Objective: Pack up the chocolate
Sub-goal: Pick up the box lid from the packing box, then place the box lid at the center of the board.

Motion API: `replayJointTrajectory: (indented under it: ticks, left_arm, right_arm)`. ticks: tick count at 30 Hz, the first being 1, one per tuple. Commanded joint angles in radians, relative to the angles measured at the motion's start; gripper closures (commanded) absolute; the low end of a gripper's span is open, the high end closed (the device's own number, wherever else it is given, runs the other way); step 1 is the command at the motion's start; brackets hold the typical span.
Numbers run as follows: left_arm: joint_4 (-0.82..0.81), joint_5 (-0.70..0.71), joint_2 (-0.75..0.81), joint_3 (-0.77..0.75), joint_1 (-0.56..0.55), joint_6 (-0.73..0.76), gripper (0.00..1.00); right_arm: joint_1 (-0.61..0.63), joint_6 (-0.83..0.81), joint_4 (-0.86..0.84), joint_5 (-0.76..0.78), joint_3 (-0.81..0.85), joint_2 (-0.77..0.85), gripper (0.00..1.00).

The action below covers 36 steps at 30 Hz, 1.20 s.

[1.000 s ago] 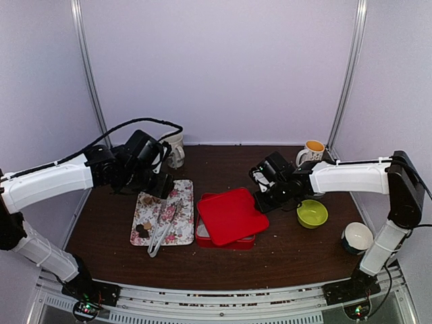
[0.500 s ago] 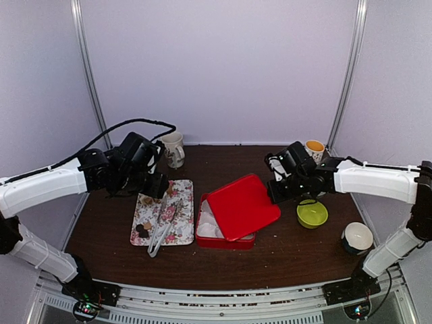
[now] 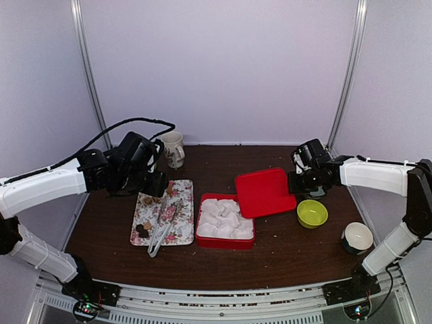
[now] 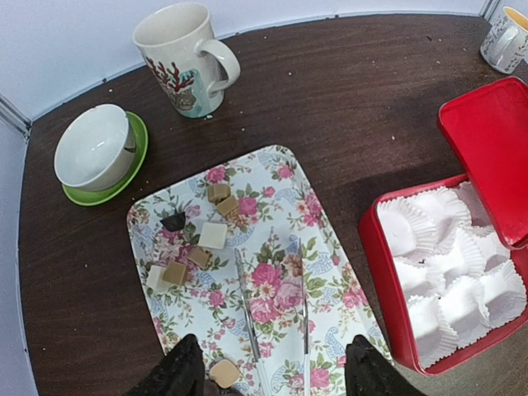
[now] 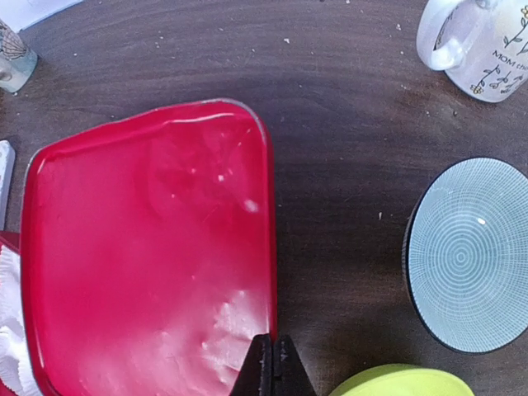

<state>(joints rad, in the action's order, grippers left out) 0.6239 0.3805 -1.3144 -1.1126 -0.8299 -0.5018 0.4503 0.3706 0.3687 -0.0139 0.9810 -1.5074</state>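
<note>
Several small tan, pale and dark chocolate pieces lie on a floral tray, which also shows in the top view. Metal tongs lie on the tray as well. My left gripper is open and empty, above the tray's near end. The red box stands open and holds white paper cups. My right gripper is shut on the right edge of the red lid. It holds the lid to the right of the box, overlapping the box's far right corner.
A patterned mug and a white bowl on a green saucer stand behind the tray. A white mug, a striped bowl and a green bowl stand to the right of the lid.
My right gripper has lifted the red lid off the box and carried it right and back, uncovering the white paper cups. The left arm has barely moved.
</note>
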Motion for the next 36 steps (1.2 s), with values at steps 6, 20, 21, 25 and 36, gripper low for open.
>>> replayJointTrajectory:
  ticks: [6,20,21,25,36]
  left_arm:
    - [-0.046,-0.012,0.004,0.007,0.009,-0.014,0.39]
    - [-0.041,-0.026,-0.041,-0.025,0.009,-0.002,0.39]
    - [-0.041,-0.028,-0.042,-0.027,0.009,-0.002,0.39]
    - [-0.049,-0.030,-0.045,-0.031,0.009,-0.005,0.39]
    - [-0.046,-0.035,-0.052,-0.041,0.009,0.003,0.39]
  right_arm:
    - [-0.022,0.004,-0.034,-0.082,-0.009,-0.078,1.00]
    - [-0.011,-0.038,-0.049,-0.039,-0.045,-0.061,0.73]
    - [0.000,-0.048,-0.048,-0.050,-0.043,-0.050,0.73]
    - [0.074,-0.054,-0.058,-0.130,-0.024,-0.020,0.64]
    - [0.215,0.048,-0.118,-0.193,0.074,-0.122,0.60]
